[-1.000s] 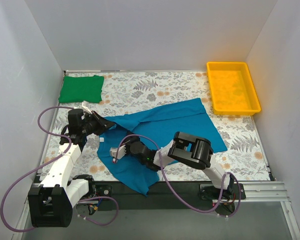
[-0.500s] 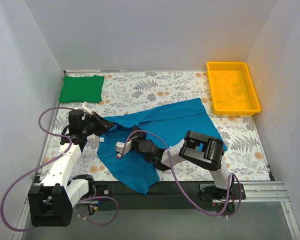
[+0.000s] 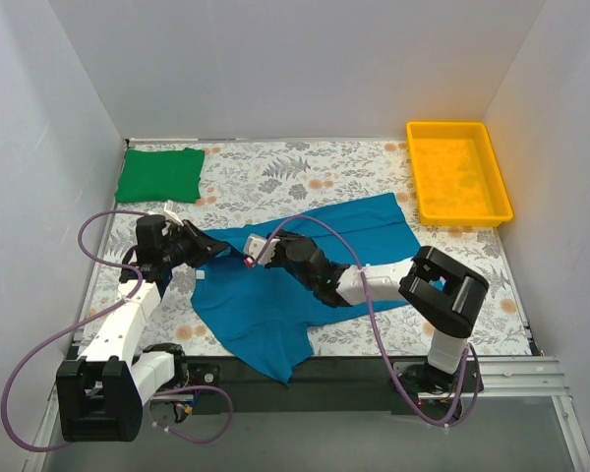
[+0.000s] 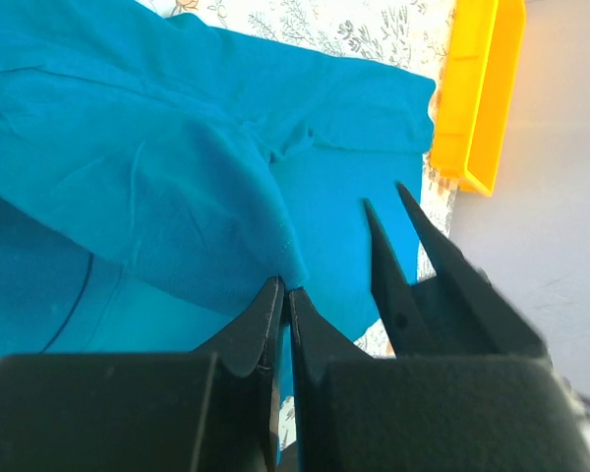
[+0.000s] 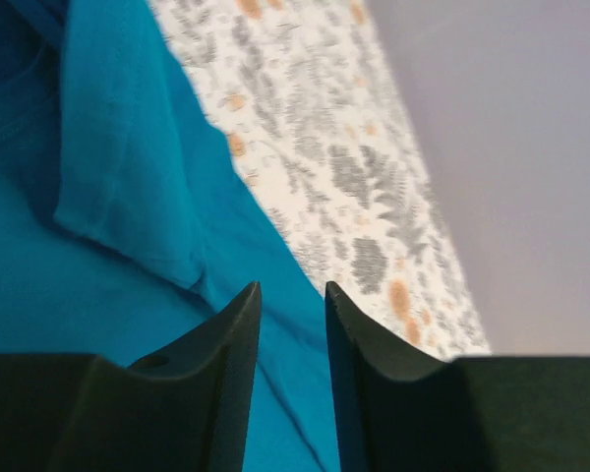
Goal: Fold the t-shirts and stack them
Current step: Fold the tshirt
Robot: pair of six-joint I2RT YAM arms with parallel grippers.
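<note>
- Top external view: two soft cloth tees. A rumpled teal-blue t-shirt (image 3: 374, 226) is spread at centre, and a green t-shirt (image 3: 160, 174) is folded square at upper left.
- One rigid yellow plastic tray (image 3: 444, 125), upper right.
- Two grippers: left gripper (image 3: 205, 246) pinches the teal hem; right gripper (image 3: 251, 254) has fingers narrowly apart, empty.

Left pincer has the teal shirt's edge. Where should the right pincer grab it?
Probably the hemmed flap of the teal t-shirt just ahead of the right pincer. Its free edge lies doubled over flat cloth, facing the right pincer, so come in low from that side and pinch its near corner. The left pincer is shut on another edge.
</note>
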